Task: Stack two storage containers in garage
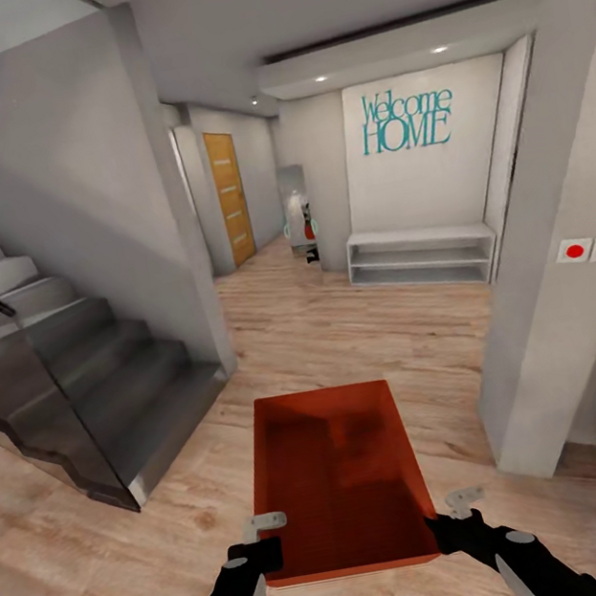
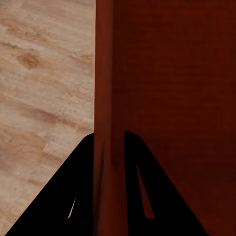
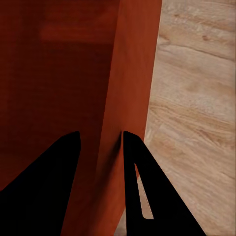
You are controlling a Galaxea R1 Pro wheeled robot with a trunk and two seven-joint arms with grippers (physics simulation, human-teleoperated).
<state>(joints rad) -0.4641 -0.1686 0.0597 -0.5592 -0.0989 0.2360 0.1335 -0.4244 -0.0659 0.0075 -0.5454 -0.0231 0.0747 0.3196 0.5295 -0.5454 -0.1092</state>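
Orange-red storage container (image 1: 339,475) between left gripper (image 1: 266,553) and right gripper (image 1: 449,527), both clamped on its side walls

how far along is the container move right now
Done: one orange-red lidless storage container is lifted, the left gripper and right gripper each clamped on a side wall. In hand: carrying it over the light wood-plank floor. Left: reaching the garage, stacking both.

orange-red storage container (image 1: 339,475), lidless (empty), level, above wood-plank floor (image 1: 109,562)
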